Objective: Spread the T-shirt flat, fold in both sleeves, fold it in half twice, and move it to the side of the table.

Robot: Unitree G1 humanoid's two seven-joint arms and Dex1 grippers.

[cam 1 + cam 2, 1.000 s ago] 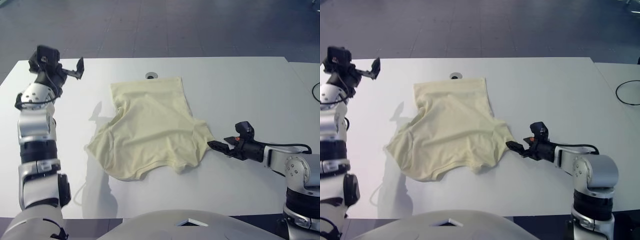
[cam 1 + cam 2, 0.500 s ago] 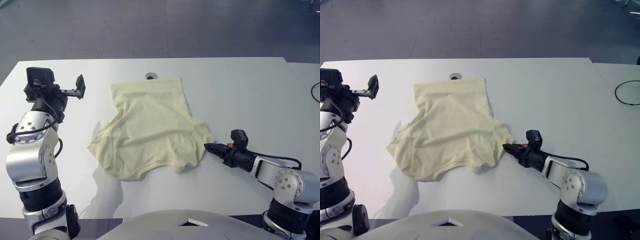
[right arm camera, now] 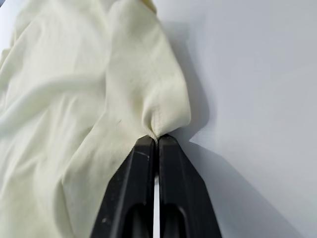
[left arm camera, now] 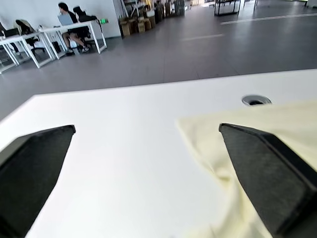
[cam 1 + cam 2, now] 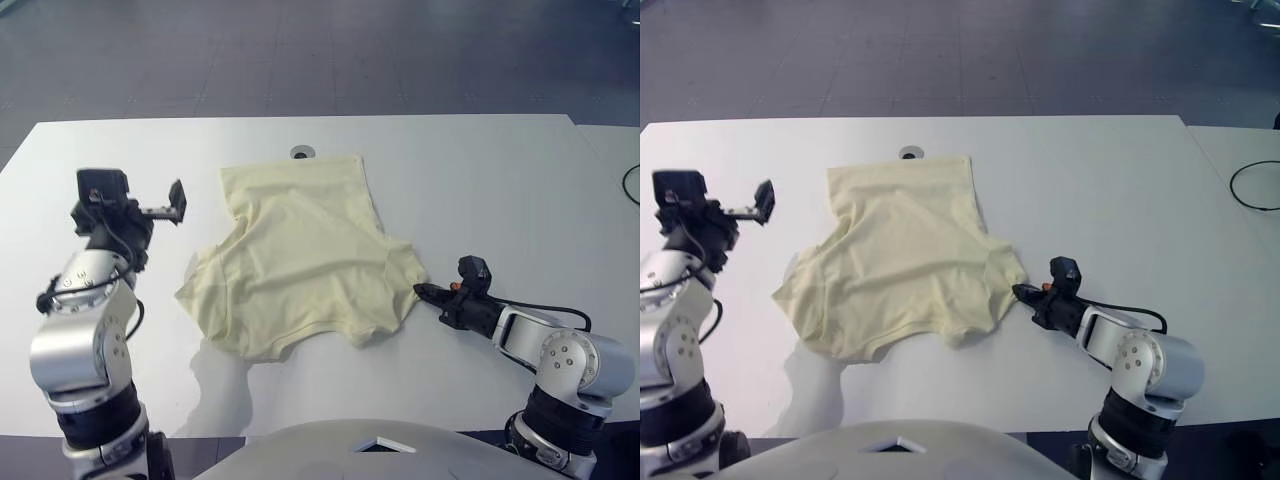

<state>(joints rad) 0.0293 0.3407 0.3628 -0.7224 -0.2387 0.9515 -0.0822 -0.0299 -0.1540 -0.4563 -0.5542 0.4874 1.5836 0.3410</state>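
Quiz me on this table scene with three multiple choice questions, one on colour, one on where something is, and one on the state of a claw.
1. What colour is the shirt?
A. pale yellow
B. dark blue
C. red

2. Where is the left claw?
A. above the shirt's middle
B. above the table, to the left of the shirt
C. past the table's far edge

3. What state is the right claw in?
A. wide open
B. shut, away from the shirt
C. shut on the shirt's edge

Answers:
1 A, the cloth is pale yellow all over.
2 B, the head views show the claw beside the shirt's left side, over white tabletop.
3 C, the right wrist view shows the fingers pressed together with a fold of the hem pinched at their tips.
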